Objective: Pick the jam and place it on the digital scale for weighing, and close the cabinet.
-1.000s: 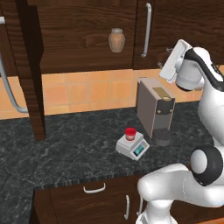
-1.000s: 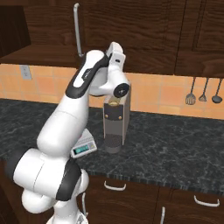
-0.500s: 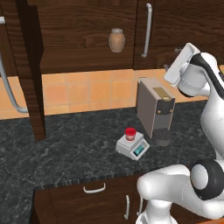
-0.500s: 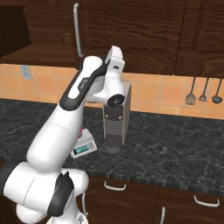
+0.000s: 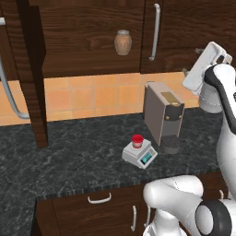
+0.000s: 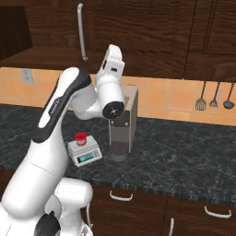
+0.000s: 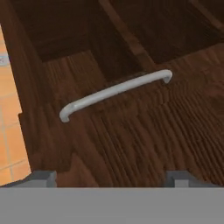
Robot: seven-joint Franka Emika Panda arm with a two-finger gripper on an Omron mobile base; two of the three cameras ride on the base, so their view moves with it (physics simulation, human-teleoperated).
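Gripper (image 7: 109, 177) spread wide, holding nothing, tips facing the dark-brown cabinet (image 7: 131, 131) door at close range; silver bar handle (image 7: 114, 89) just ahead of the fingertips, not touched. Jam (image 5: 137, 140) sits on the digital scale (image 5: 139, 154) on the counter (image 5: 69, 161), well below the gripper, beside the coffee machine (image 5: 164, 115). One cabinet door at far left stands open

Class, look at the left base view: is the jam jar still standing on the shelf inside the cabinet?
No. The jam sits on the top plate of the digital scale on the counter.
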